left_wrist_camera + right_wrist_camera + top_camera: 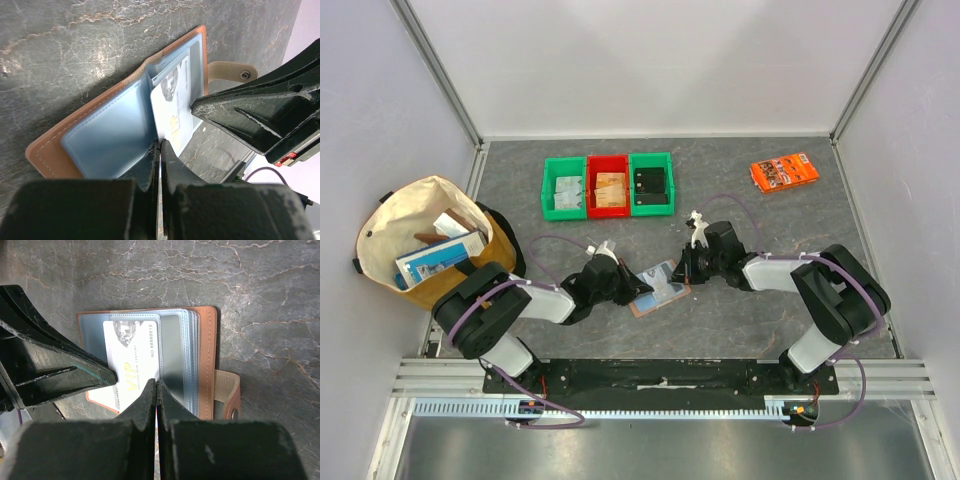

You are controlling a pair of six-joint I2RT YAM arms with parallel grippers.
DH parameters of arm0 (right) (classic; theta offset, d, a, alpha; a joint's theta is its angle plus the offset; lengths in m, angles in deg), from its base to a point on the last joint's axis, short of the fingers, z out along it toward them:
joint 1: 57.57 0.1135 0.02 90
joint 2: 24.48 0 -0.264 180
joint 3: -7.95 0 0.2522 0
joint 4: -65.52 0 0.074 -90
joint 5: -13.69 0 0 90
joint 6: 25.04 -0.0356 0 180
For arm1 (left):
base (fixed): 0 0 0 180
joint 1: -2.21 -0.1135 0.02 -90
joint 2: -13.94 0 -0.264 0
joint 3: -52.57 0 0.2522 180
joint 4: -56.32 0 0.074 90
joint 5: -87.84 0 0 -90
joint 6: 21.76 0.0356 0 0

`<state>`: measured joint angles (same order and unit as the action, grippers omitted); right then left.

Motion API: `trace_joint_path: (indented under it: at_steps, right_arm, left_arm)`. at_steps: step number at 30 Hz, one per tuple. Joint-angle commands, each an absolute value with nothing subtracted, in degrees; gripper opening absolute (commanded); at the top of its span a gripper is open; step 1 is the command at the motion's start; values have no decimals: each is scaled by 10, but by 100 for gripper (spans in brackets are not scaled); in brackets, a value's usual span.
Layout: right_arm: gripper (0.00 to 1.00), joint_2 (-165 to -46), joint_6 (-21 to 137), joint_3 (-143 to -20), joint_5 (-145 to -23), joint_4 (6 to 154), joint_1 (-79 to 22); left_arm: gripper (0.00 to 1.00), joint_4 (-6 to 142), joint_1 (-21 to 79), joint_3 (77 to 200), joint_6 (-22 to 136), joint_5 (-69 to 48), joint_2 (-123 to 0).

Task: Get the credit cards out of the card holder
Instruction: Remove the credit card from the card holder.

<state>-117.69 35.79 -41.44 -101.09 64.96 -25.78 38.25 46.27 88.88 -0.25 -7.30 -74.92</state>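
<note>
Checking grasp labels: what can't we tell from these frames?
- Right wrist: whether the right gripper pinches the white card or only its sleeve; its own fingers cover the contact.
- Left wrist: which layer the left gripper clamps; same reason.
- Both wrist views: how many cards are in the card holder; stacked sleeves hide them.
- Top view: contents of the red bin, too small.

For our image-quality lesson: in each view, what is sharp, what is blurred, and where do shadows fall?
Top external: even light, faint shadows on the dark marbled table. Left wrist: the left gripper blurred, the reddish-brown leather card holder crisp. Right wrist: the right gripper soft, print on the white plastic card legible.
</note>
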Motion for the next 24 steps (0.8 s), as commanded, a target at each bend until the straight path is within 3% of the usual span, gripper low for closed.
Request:
trace_joint_path:
  at_steps: [1,24]
  right_arm:
    - [0,-1212,376,-389,-944,717,-276]
    - [0,-1199,403,-408,-940,730,-283]
  left_arm:
    - [2,393,451,865,-14,-67,-737]
    - [2,357,433,796,-22,-74,-697]
